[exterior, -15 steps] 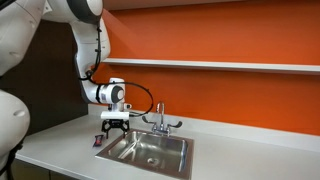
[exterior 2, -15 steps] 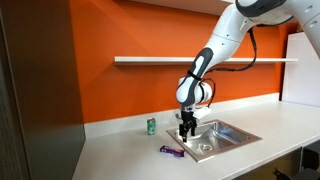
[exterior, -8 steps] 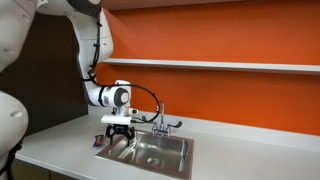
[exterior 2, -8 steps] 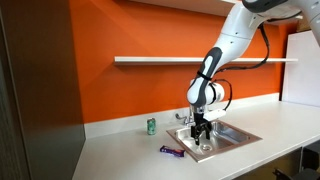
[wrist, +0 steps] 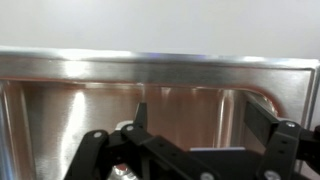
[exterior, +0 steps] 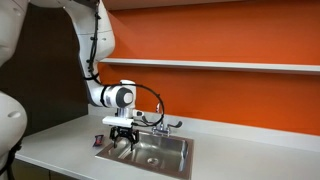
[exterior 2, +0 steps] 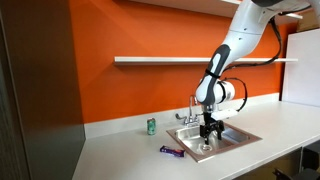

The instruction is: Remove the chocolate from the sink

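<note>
My fingers (wrist: 141, 118) are spread wide with nothing between them, and my gripper (exterior: 125, 136) (exterior 2: 209, 131) hangs pointing down over the sink (exterior: 165, 155) (exterior 2: 230, 136), whose steel wall fills the wrist view ahead of me. The faucet (exterior: 160, 122) stands just beyond at the basin's back edge. The chocolate (exterior 2: 172, 151) (exterior: 97, 141) is outside the basin, lying flat on the white counter (exterior 2: 120, 150) close to the rim, with the green can (exterior 2: 151, 126) farther back near the orange wall.
</note>
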You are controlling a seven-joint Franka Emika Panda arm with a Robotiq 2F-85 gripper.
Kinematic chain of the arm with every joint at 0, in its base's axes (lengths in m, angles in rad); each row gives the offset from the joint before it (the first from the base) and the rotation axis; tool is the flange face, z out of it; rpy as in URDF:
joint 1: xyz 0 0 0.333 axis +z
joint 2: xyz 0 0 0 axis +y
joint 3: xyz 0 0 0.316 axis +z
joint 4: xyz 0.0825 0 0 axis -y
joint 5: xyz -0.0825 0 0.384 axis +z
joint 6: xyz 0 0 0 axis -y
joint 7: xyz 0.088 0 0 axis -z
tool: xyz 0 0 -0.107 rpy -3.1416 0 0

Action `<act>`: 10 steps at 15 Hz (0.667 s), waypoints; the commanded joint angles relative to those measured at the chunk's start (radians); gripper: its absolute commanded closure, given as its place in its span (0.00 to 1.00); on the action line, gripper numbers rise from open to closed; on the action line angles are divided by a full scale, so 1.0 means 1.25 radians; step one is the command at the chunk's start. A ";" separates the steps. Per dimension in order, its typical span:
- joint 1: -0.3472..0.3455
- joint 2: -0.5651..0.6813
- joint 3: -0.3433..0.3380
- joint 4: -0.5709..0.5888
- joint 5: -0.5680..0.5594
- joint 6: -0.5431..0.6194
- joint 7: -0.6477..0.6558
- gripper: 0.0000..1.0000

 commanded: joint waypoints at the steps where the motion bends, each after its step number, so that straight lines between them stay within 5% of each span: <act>1: -0.015 -0.044 -0.009 -0.038 0.007 0.006 0.028 0.00; 10: -0.016 -0.018 -0.014 -0.020 -0.003 -0.002 0.022 0.00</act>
